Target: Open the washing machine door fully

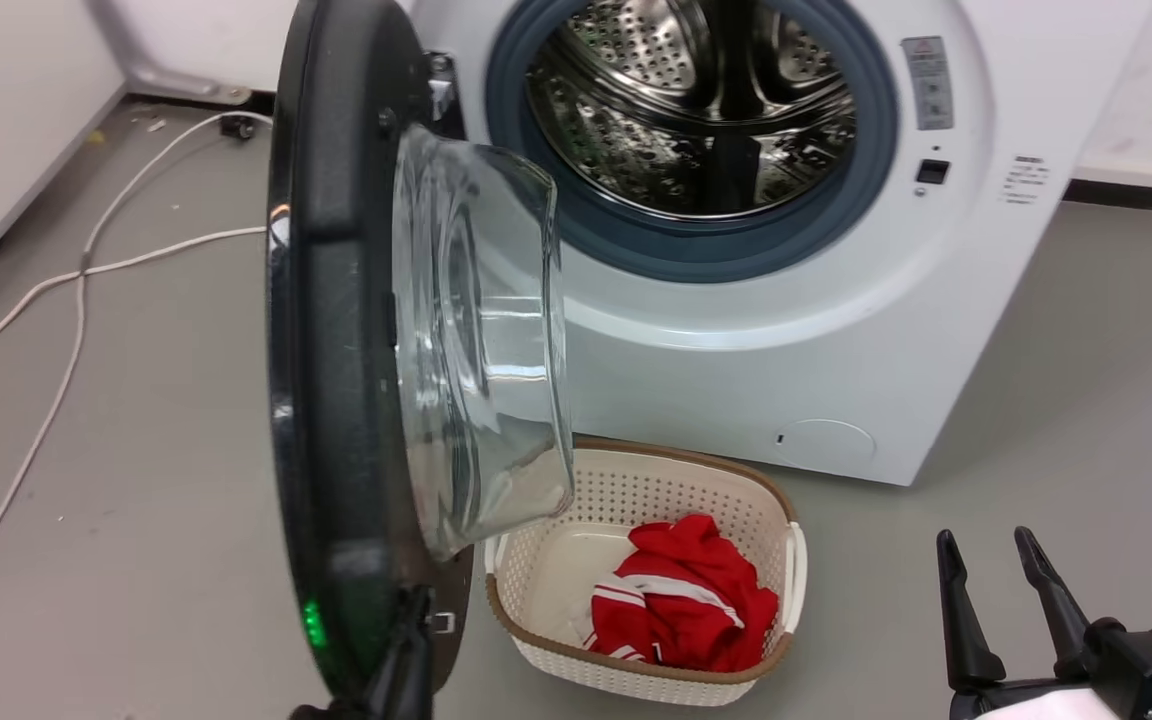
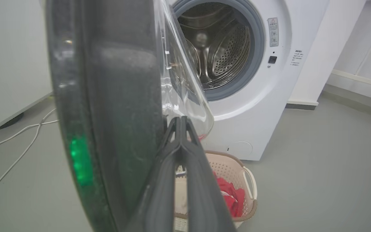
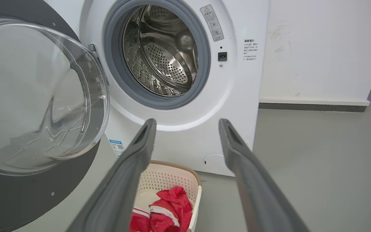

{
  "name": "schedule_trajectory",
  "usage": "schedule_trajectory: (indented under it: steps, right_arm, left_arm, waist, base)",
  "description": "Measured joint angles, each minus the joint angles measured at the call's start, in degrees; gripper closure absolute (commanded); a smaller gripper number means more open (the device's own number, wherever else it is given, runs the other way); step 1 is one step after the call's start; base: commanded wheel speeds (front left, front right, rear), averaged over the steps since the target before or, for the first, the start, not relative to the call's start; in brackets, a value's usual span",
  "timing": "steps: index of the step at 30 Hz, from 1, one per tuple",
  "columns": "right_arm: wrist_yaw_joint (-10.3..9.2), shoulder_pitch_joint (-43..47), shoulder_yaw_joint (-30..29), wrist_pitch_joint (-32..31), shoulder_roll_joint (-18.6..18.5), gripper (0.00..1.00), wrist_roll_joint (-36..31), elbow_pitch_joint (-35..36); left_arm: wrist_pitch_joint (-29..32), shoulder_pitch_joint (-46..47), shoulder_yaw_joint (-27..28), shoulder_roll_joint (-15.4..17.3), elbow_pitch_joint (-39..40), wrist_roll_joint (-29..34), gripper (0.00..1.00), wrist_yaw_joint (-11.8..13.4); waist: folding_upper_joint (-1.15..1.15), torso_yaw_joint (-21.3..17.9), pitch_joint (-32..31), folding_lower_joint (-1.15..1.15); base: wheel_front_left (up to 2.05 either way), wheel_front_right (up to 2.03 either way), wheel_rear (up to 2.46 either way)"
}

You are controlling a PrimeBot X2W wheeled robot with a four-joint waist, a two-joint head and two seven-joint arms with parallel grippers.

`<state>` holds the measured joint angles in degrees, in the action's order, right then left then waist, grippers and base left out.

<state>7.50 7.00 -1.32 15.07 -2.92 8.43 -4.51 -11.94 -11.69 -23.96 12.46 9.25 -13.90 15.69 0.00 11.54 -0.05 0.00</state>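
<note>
The washing machine door [image 1: 336,350] stands swung out at about a right angle from the white washing machine [image 1: 836,330], its black rim edge-on and its glass bowl [image 1: 476,340] bulging right. The steel drum [image 1: 686,100] lies exposed. My left gripper [image 1: 416,610] is shut, its fingers pressed together against the inner side of the door's lower rim; in the left wrist view the left gripper [image 2: 180,120] lies along the door [image 2: 114,96]. My right gripper [image 1: 991,560] is open at the lower right, apart from everything. In the right wrist view the right gripper [image 3: 187,124] points at the machine's front [image 3: 237,96], the door [image 3: 27,193] to its left.
A cream laundry basket [image 1: 796,560] holding a red garment [image 1: 686,590] sits on the grey floor right under the door's glass, in front of the machine. White cables [image 1: 86,270] trail across the floor at the left. A white wall [image 1: 6,100] runs along the far left.
</note>
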Motion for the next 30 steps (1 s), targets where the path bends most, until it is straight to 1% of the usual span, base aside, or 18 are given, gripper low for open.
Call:
schedule_trajectory:
  steps: [2,7,11,17,19,24,30]
  right_arm:
    - [0.00,-0.04,0.04,0.00,0.00,0.00,0.00,0.04]
    - [0.00,-0.25,0.36,-0.05,0.00,0.00,0.00,0.11]
    - [0.00,-0.66,0.53,-0.30,0.00,0.00,-0.01,0.16]
    - [0.00,-1.06,0.22,-0.81,0.00,0.00,-0.40,0.46]
    - [0.00,-1.19,0.24,-1.00,0.01,0.00,-0.43,0.67]
    - [0.00,-2.09,0.13,-1.43,0.00,0.00,-0.86,1.32]
    - [0.00,-3.21,0.12,-1.47,0.00,0.00,-0.96,1.66]
  left_arm:
    - [-0.08,-0.14,1.34,0.98,-0.05,-0.32,1.00,0.43]
    - [-0.73,0.26,4.71,2.87,-1.53,-1.48,1.00,0.44]
    - [-1.46,1.44,9.59,5.00,-4.03,-3.55,1.00,0.62]
    - [-2.40,5.05,16.57,7.58,-8.68,-6.77,1.00,-0.07]
    - [-2.70,6.56,19.28,8.83,-10.96,-8.06,1.00,-0.82]
    - [-2.96,9.78,24.73,11.16,-15.45,-9.70,1.00,-1.70]
    - [-2.97,14.88,29.84,14.54,-22.12,-10.58,1.00,-4.94]
  waist:
    - [0.00,1.20,0.16,0.01]
    - [0.00,3.09,0.91,0.00]
    - [0.00,3.23,1.50,0.00]
    - [0.00,2.77,2.53,0.00]
    - [0.00,2.50,2.89,0.00]
    - [0.00,1.66,4.36,0.00]
    - [0.00,0.83,6.49,0.01]
  base:
    - [0.00,0.00,0.00]
    - [0.00,0.00,0.00]
    - [0.00,0.00,0.00]
    - [0.00,0.00,0.00]
    - [0.00,0.00,0.00]
    - [0.00,0.00,0.00]
    - [0.00,0.00,0.00]
